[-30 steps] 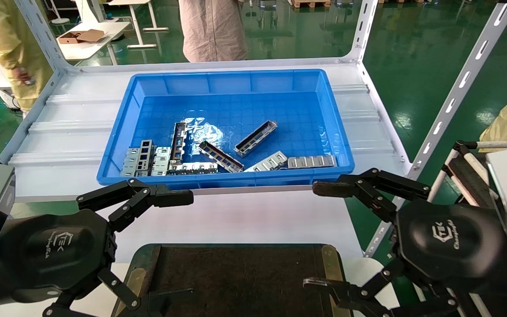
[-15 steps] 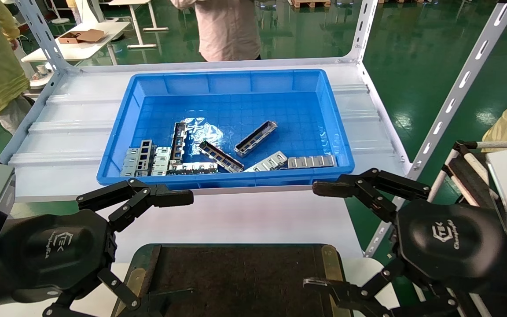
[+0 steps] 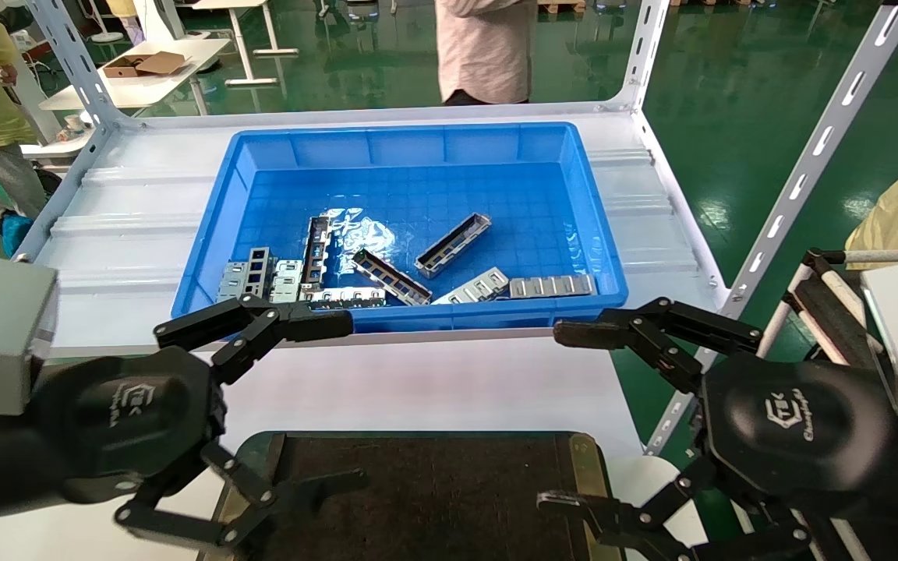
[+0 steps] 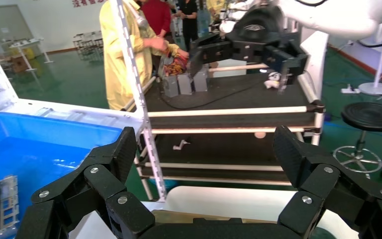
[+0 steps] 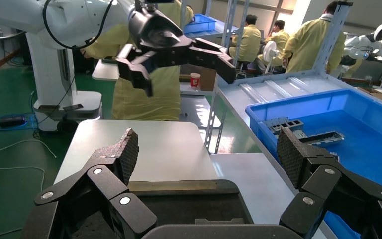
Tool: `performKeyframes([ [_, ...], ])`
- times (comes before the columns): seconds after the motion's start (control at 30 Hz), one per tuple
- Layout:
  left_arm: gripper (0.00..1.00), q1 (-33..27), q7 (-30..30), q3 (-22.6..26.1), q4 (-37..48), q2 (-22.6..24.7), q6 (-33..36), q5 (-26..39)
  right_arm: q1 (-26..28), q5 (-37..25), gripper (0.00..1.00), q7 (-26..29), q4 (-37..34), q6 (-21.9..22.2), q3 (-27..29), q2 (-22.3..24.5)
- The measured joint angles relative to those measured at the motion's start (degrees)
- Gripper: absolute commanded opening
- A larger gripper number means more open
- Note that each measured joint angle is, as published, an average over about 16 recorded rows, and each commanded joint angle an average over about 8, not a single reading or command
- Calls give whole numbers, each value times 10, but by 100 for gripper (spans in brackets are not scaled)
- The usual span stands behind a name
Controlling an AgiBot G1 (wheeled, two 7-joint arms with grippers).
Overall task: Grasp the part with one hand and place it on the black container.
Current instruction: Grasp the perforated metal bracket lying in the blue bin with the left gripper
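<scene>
Several silver-grey trough parts lie in the blue bin: one slanted near the middle, one beside it, one upright-lying at the left. The black container sits at the near table edge, with nothing on it. My left gripper is open and empty, hovering at the container's left end, short of the bin's front wall. My right gripper is open and empty at the container's right end. Both wrist views show wide open jaws, left and right.
Flat silver plates with square windows lie in the bin at the front left and front right. White shelf posts rise at the corners. A black cart stands at the right. People stand behind the shelf.
My left gripper has moved a little right, toward the bin's front wall. The right arm has not moved. The person behind the shelf has walked to the right.
</scene>
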Motion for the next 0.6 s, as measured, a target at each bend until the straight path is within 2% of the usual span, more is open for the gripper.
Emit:
performKeyframes([
  [0.3, 100, -11, -9, 19, -10, 38, -85, 61, 0, 0, 100, 0, 0, 0, 0, 0],
  [0.6, 100, -40, -30, 56, 9, 100, -182, 147, 0, 0, 100, 0, 0, 0, 0, 0],
])
